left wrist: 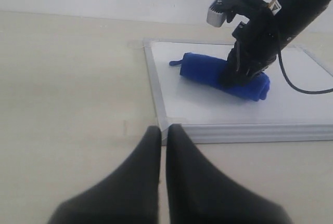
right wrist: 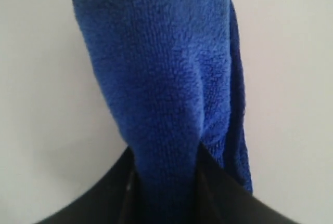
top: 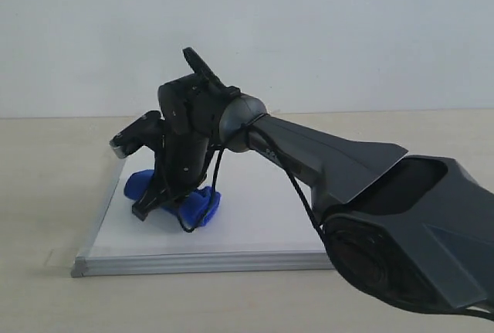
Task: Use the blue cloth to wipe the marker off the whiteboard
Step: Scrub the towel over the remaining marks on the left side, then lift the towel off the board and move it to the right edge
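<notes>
Right gripper [right wrist: 165, 182] pinches the plush royal-blue microfibre cloth [right wrist: 161, 78] between its fingers, the roll lying on the flat white silver-framed whiteboard [left wrist: 218, 107] beneath them. Left gripper [left wrist: 163, 141] — fingers together, empty — board corner just ahead.

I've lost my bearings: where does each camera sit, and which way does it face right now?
Exterior: low, facing the white wall across the silver-framed white whiteboard; the dark right arm reaches in from the right.
Left wrist: off one board corner, looking over tan tabletop at the board; its own shut left gripper fills the foreground.
Right wrist: close above the plush blue microfibre cloth, clamped in the right gripper.
Shared: exterior and left wrist both show that gripper on the cloth.
</notes>
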Controlling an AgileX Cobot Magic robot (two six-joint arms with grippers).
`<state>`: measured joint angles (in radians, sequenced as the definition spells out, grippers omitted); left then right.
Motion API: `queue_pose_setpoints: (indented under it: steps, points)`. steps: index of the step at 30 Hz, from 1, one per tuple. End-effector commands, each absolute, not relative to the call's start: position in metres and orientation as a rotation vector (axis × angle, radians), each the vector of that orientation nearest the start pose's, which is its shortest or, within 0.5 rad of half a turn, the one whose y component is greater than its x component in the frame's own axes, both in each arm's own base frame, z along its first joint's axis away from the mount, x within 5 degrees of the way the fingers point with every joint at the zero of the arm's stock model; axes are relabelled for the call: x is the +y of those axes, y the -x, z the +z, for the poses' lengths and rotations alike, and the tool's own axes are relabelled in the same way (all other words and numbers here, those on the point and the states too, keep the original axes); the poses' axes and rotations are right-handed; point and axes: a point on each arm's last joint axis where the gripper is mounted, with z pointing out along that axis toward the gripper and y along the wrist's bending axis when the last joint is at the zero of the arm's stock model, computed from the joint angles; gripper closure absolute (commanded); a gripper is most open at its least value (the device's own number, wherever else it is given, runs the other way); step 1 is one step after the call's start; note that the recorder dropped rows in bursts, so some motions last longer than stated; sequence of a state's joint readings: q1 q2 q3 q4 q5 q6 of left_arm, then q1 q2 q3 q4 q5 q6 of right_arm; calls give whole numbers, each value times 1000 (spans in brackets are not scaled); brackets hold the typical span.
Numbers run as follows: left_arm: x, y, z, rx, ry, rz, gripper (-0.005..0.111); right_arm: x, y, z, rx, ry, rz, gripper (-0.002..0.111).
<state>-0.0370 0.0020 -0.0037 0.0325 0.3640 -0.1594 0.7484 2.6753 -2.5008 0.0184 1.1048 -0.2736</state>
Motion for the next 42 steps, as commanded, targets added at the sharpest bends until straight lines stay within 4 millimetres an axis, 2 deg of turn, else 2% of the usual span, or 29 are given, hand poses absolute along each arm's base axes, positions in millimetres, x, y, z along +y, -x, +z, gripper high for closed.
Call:
queue_pose_setpoints:
  steps: [1, 4, 5, 9, 19, 24, 30, 35, 42]
  points:
    - [-1, -53, 181, 1841, 94, -107, 103, 386, -382, 142, 2531, 1398, 280, 108]
    - [-1, -53, 181, 1841, 94, -107, 103, 384, -382, 171, 2534, 1285, 279, 109]
    - [-1, -53, 181, 1841, 94, -107, 103, 382, -382, 181, 2523, 1246, 221, 109]
    - [-1, -53, 181, 1841, 94, -107, 103, 377, -383, 198, 2505, 1197, 166, 109]
    - [-1, -53, 181, 1841, 94, -107, 103, 359, -372, 202, 2577, 1187, 57, 109]
    - [-1, -53, 181, 1841, 94, -107, 103, 344, -358, 206, 2623, 1199, 24, 109]
    - [-1, -53, 181, 1841, 94, -107, 103, 325, -339, 220, 2561, 1155, 71, 109]
    - [-1, -53, 181, 1841, 94, -107, 103, 300, -326, 223, 2509, 1127, 30, 109]
    - [-1, -53, 181, 1841, 94, -107, 103, 243, -332, 234, 2566, 903, 21, 109]
